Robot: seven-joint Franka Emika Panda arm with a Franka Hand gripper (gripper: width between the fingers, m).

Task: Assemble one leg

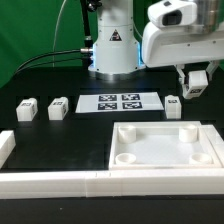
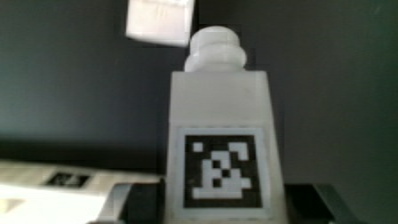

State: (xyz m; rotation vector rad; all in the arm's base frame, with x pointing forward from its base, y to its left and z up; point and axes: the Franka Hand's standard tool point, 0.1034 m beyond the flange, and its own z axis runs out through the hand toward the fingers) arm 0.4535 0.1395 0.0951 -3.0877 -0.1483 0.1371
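My gripper hangs at the exterior view's right, above the table, shut on a leg. In the wrist view the leg is a white block with a rounded knob at its far end and a black-and-white tag facing the camera. Its near end sits between my dark fingers. Three more legs stand on the black table: two at the exterior view's left and one just below my gripper. A blurred white block shows beyond the held leg.
The marker board lies mid-table in front of the arm's base. The large white tray-like part with round corner sockets lies at the front right. A white L-shaped rail runs along the front left.
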